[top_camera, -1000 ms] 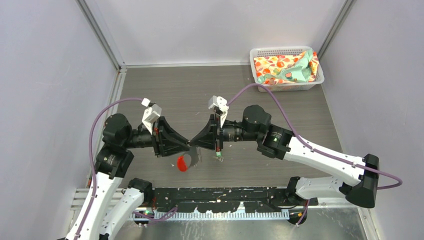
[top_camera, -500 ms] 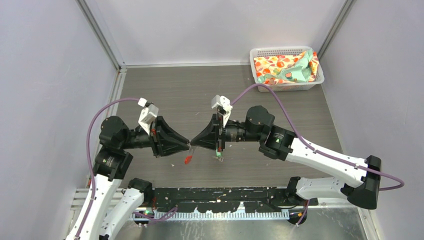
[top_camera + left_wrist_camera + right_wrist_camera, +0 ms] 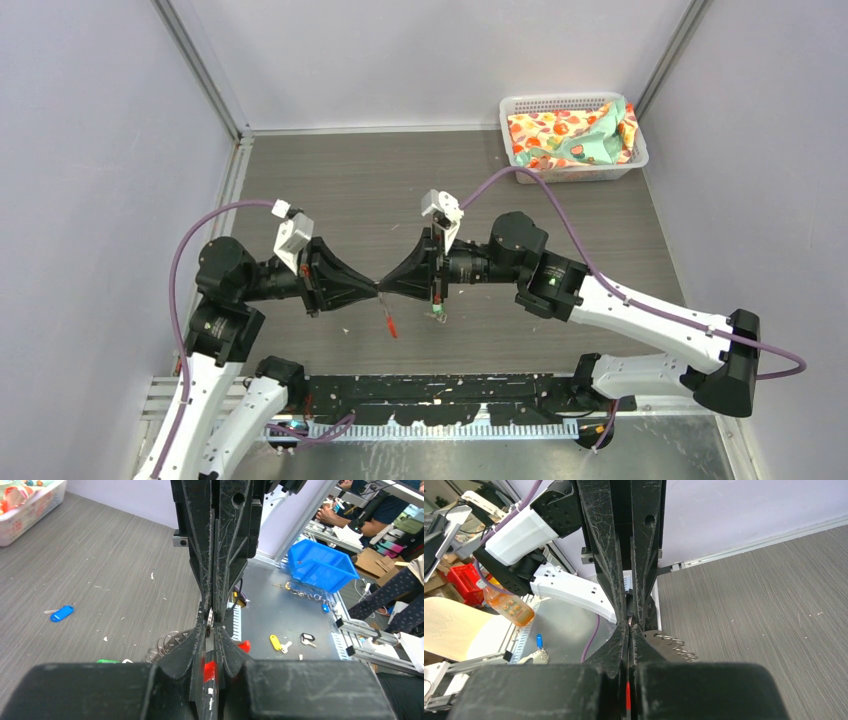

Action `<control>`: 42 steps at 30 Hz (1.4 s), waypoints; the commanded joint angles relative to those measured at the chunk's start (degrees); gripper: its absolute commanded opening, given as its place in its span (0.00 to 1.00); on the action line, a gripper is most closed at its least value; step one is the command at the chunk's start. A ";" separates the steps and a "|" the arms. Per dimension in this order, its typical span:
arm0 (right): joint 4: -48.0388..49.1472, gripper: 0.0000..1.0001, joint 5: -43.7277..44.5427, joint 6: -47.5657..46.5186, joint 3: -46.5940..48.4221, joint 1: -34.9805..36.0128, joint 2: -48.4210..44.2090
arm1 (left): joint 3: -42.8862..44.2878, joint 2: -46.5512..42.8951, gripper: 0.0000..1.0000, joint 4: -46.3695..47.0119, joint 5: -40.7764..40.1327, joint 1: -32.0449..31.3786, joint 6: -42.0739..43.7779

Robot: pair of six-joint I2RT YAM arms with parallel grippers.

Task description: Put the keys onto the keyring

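Both grippers meet tip to tip above the table's middle. My left gripper [image 3: 373, 289] and my right gripper [image 3: 385, 288] are each shut on the keyring's thin wire. The keyring's silvery loops [image 3: 167, 641] bulge out beside my left fingers, and its red tag [image 3: 389, 322] hangs below the tips. In the right wrist view the loops [image 3: 669, 645] stick out to the right of my shut right gripper [image 3: 629, 627]. The green key [image 3: 437, 311] lies on the table under the right gripper. The blue key [image 3: 61, 613] lies flat farther off, hidden in the top view.
A white basket [image 3: 573, 135] of colourful cloth stands at the back right corner. Grey walls close in the left, back and right sides. A blue bin [image 3: 320, 565] and a yellow-headed key [image 3: 276, 642] lie on the metal bench past the table's near edge.
The left jaws have closed on the ring wire. The red tag swung from the left side to hang narrow below the tips. The left arm drew back slightly leftward.
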 commanded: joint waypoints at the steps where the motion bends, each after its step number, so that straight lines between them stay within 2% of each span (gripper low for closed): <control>1: 5.09 0.01 1.90 0.68 1.54 0.14 0.08 | -1.00 -1.09 0.12 2.13 -2.99 -0.10 0.77; 4: 5.09 0.01 2.71 0.34 2.14 0.12 0.26 | -1.37 -1.72 0.12 1.92 -5.96 -0.11 0.74; 11: 5.25 0.01 2.45 -0.14 2.87 0.13 3.08 | -2.02 -1.92 0.30 6.52 -10.16 -0.10 -4.44; 13: 5.88 0.01 2.42 0.25 2.94 0.18 3.53 | -1.87 -1.41 0.28 6.66 -10.13 -0.10 -4.75; 18: 5.41 0.01 2.93 0.16 3.11 0.15 2.54 | -1.23 -1.12 0.17 4.23 -8.91 -0.10 -3.54; 27: 5.56 0.01 3.29 0.72 1.67 0.13 0.74 | 2.80 -0.47 0.22 -4.92 -10.39 -0.10 1.56; 29: 5.59 0.01 3.10 0.71 1.87 0.14 0.90 | 2.99 -0.80 0.26 -5.76 -10.75 -0.10 1.82; 31: 5.61 0.01 3.24 0.66 2.02 0.14 0.87 | 3.04 -1.22 0.34 -6.47 -10.89 -0.10 2.09; 38: 3.84 0.01 3.82 -0.52 2.07 0.13 -0.98 | 4.39 -2.12 0.53 -8.88 -9.11 -0.10 3.93; 42: 3.34 0.01 3.29 -0.35 1.98 0.06 -1.46 | 4.65 -2.94 0.57 -8.05 -8.23 -0.10 4.47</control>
